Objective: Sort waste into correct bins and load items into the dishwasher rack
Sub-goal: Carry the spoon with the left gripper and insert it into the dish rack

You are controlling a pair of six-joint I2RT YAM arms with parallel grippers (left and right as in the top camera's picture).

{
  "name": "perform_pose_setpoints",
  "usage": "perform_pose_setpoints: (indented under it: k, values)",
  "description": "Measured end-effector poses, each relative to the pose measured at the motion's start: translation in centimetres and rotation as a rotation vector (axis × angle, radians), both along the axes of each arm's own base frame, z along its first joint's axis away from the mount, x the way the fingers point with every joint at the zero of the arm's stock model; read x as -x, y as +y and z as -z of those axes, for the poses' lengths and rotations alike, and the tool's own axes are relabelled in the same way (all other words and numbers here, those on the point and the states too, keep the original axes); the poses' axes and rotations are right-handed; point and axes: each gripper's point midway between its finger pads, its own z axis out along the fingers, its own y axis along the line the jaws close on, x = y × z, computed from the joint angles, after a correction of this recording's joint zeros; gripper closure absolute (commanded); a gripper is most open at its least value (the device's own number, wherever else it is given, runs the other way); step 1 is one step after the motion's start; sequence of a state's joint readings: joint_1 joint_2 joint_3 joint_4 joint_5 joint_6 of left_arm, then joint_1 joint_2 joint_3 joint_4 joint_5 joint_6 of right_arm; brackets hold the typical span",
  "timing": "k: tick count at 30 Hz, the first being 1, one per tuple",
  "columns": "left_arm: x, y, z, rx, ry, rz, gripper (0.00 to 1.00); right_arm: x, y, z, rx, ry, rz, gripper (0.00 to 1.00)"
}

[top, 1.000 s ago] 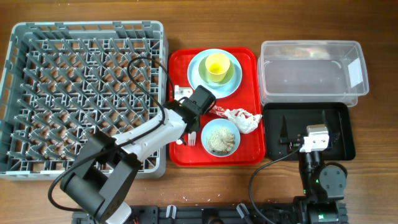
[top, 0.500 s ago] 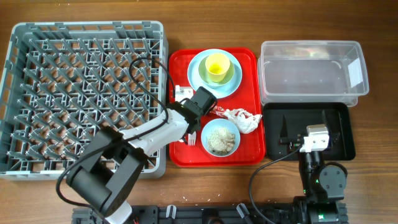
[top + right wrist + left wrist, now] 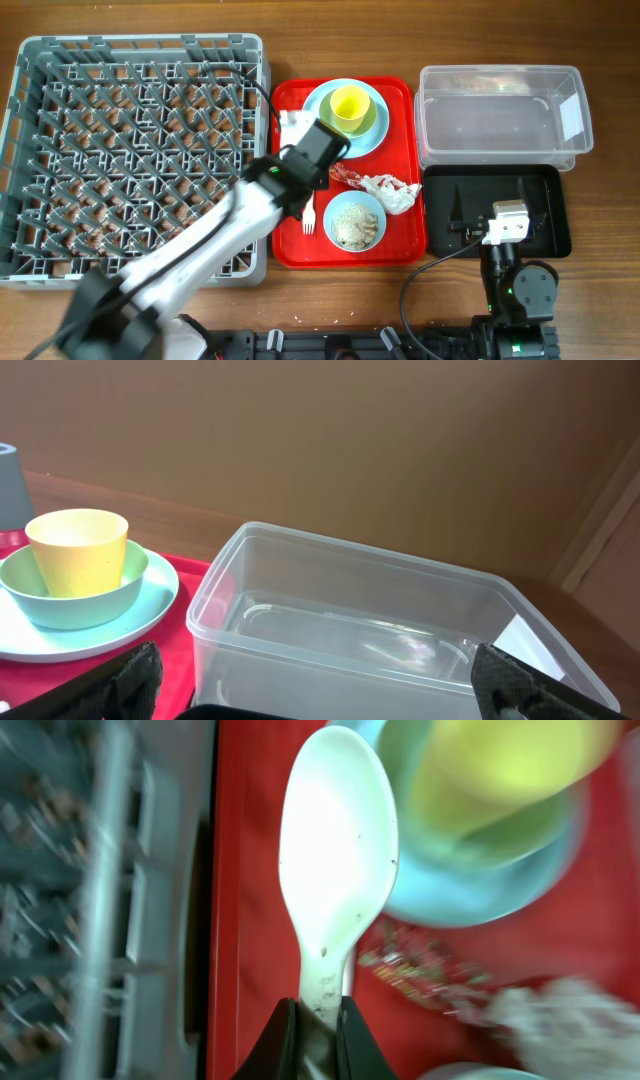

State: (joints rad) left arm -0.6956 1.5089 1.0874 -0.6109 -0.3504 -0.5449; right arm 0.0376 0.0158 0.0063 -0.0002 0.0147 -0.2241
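Observation:
My left gripper is shut on the handle of the white spoon and holds it above the left edge of the red tray, beside the grey rack. The spoon's bowl is hidden in the overhead view. The yellow cup stands in a bowl on the light blue plate. A second bowl holds rice scraps. The fork, red wrapper and napkin lie on the tray. My right gripper is open over the black tray.
The clear tub stands behind the black tray at the right; it also shows in the right wrist view. The rack fills the left half of the table. My left arm crosses the rack's front right corner.
My left gripper has risen and moved toward the back with the spoon in it; the spoon has left the tray surface. The right arm has not moved.

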Motion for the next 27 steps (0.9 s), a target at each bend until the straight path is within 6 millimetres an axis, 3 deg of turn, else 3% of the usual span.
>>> perform_pose_setpoints:
  k: [2,4,7,12,14,17,21,27]
  values:
    - [0.1,0.5,-3.7,0.026,-0.079,0.032,0.96,0.0,0.0,0.0,0.000,0.000,0.000,0.00]
    - [0.3,2.7,-6.6,0.008,-0.143,0.019,0.96,0.0,0.0,0.0,0.000,0.000,0.000,0.00]
    - [0.1,5.6,-7.4,-0.059,-0.156,-0.016,0.96,0.0,0.0,0.0,0.000,0.000,0.000,0.00]
    - [-0.5,12.9,-5.3,-0.180,-0.043,-0.169,0.96,0.0,0.0,0.0,0.000,0.000,0.000,0.00]
    - [-0.6,14.2,-4.2,-0.201,0.002,-0.194,0.96,0.0,0.0,0.0,0.000,0.000,0.000,0.00]
    - [-1.0,14.6,-1.8,-0.200,0.086,-0.171,0.96,0.0,0.0,0.0,0.000,0.000,0.000,0.00]
    - [-1.5,13.6,0.8,-0.178,0.163,-0.119,0.96,0.0,0.0,0.0,0.000,0.000,0.000,0.00]
    - [-1.5,12.5,2.3,-0.141,0.213,-0.076,0.96,0.0,0.0,0.0,0.000,0.000,0.000,0.00]
